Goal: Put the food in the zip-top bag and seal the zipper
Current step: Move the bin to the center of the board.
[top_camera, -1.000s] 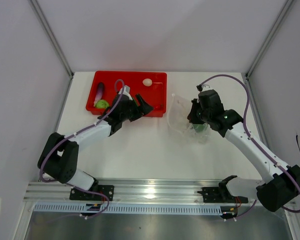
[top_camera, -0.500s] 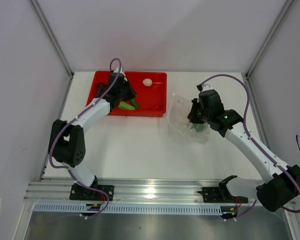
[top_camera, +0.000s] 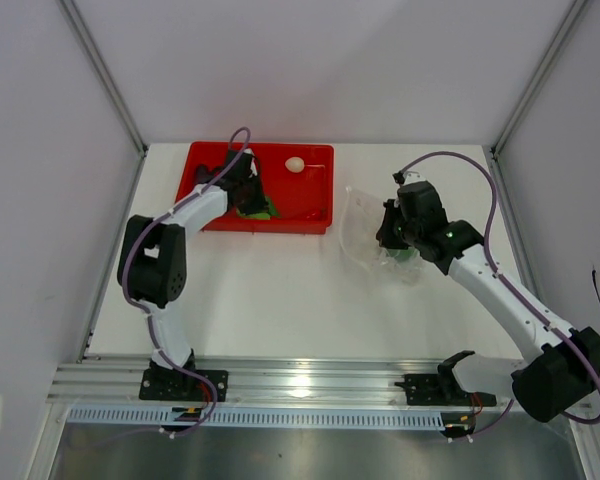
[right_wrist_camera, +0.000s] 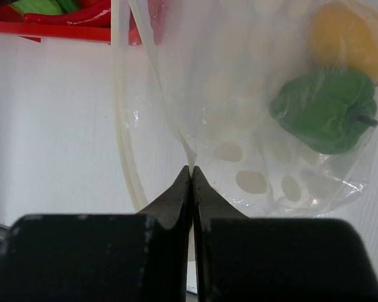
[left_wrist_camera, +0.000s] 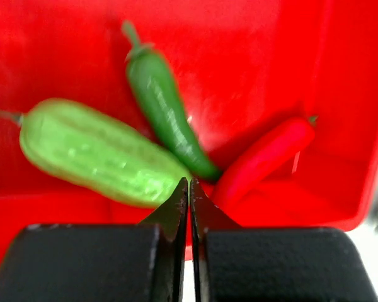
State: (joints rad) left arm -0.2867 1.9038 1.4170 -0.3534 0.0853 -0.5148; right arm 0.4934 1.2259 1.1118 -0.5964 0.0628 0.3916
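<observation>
L jaws are pressed together w/ nothing between them, tips hanging just over the spot where the pale green cucumber (left_wrist_camera: 94,154), green chili (left_wrist_camera: 160,104) and red chili (left_wrist_camera: 264,160) fan together in the red tray (left_wrist_camera: 340,63). They'd have to open before any pick. These toy pieces look like hard glossy plastic, so I'd guess light, rigid and a bit slick. I'd pinch a chili across its mid-body, not at the tapered tip or stem. The red one lies close to the tray wall, so there's less room for a finger on that side. The white egg (top_camera: 295,164) sits alone toward the tray's far edge; it's oval and prob. the likeliest to squirt out. R jaws look clamped on a fold of the zip-top bag (right_wrist_camera: 239,94). The film is thin, floppy and crinkly, so it'll sag and slip if pulled hard. The zipper (right_wrist_camera: 121,138) shows as a thicker pale strip curving just left of the jaw tips; it looks like the stiffest part, so best for gripping and later pressing shut. The green bell pepper (right_wrist_camera: 324,110) and yellow lemon (right_wrist_camera: 346,38) are already inside, at the end away from the strip. The bag lies on the counter (top_camera: 270,290) just right of the tray, w/ its mouth side toward the tray. There's open counter in front of both for the carry
</observation>
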